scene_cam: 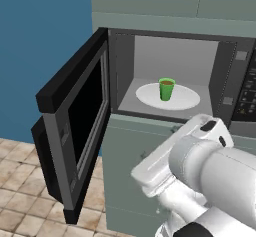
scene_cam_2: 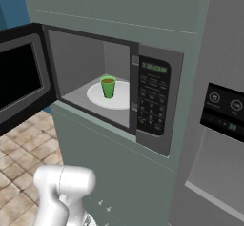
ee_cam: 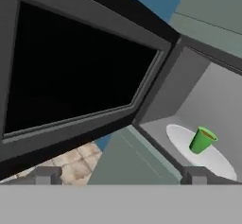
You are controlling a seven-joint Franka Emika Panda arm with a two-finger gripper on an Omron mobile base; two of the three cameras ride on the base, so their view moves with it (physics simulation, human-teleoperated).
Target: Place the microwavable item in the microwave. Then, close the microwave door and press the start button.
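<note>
Standing upright on the white turntable plate [scene_cam: 185,101] inside the microwave [scene_cam_2: 157,101], the green cup [scene_cam: 166,89] holds its brown contents. The microwave door [scene_cam: 75,126] hangs wide open to the left. The end effector [ee_cam: 120,176] is released, its fingertips [ee_cam: 45,176] spread apart and empty, outside the cavity.

Green cup [ee_cam: 203,140] upright on turntable plate [ee_cam: 179,140], door [ee_cam: 75,76] open.

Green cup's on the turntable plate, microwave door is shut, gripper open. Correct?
Not quite: the microwave door is swung wide open, as the left base view shows. The green cup does stand on the turntable plate, and the gripper is open.
</note>
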